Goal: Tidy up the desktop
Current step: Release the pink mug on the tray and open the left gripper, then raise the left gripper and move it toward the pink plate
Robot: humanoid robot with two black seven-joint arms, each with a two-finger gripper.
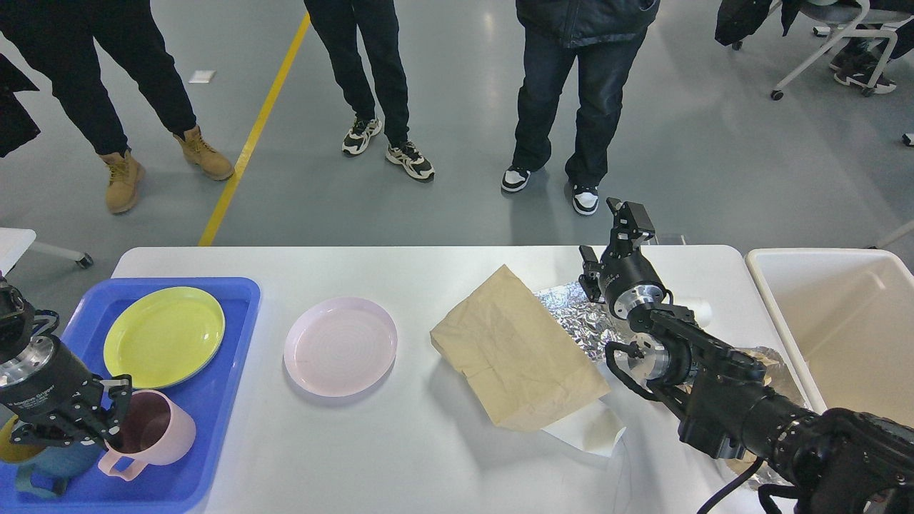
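The white desktop (428, 457) fills the lower half of the head view. At its left end, my left gripper (107, 421) is slightly open at the rim of a pink cup (161, 435), letting it go on the near right part of a blue tray (214, 400). A yellow plate (164, 335) lies in the tray, and a teal mug (39, 464) stands beside the cup. My right gripper (627, 214) points away above the table's far edge, open and holding nothing. Below it lie a brown paper bag (514, 350), crumpled foil (578, 318) and a white paper scrap (593, 428).
A pink plate (340, 346) lies on the table between the tray and the bag. A cream bin (835, 321) stands off the right end. A small white cup (698, 310) shows behind my right arm. Several people stand beyond the far edge.
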